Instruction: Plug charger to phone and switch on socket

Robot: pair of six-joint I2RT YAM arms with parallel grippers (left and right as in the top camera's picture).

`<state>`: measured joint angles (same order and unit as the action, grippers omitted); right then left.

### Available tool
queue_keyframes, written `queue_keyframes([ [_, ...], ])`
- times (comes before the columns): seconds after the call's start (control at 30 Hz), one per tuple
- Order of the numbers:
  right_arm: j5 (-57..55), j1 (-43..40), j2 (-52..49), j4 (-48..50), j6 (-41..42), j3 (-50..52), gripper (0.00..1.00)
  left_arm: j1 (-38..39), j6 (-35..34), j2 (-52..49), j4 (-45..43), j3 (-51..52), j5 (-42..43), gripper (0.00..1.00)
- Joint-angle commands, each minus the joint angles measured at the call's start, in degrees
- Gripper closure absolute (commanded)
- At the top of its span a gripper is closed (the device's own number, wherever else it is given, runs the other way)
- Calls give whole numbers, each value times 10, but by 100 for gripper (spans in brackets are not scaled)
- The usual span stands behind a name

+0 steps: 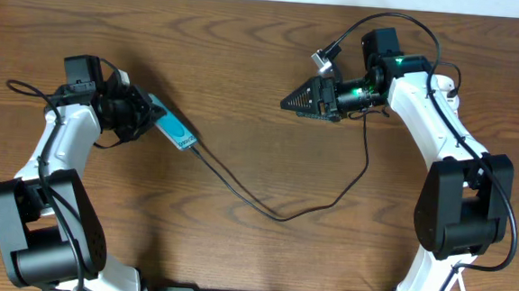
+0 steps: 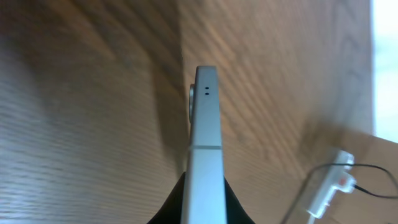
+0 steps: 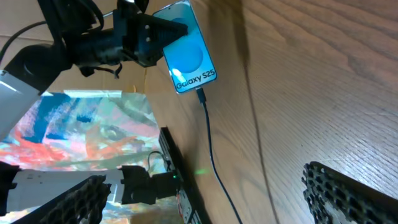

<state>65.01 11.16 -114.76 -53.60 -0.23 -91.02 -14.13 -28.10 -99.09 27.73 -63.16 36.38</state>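
Phone point(image 1: 175, 131), one, in left end effector point(image 1: 153, 114); one charger point(image 3: 209, 143); one socket point(image 2: 329, 193).

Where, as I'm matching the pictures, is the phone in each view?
Overhead: phone left of centre.
Left wrist: phone edge-on, mid-frame.
Right wrist: phone top centre, screen showing.
Shared landmark: the left gripper clamped on it.
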Motion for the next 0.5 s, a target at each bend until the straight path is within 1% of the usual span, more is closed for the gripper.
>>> queue_keyframes([
  [0.0,-5,-2,-1,-4,4,-7,1,1,26,1,5,0,-40,93],
  [0.2,-21,2,-1,-6,4,-7,1,1,26,-7,2,29,-56,93],
  [0.47,-22,6,-1,-9,4,-7,1,1,25,-60,2,31,-54,93],
])
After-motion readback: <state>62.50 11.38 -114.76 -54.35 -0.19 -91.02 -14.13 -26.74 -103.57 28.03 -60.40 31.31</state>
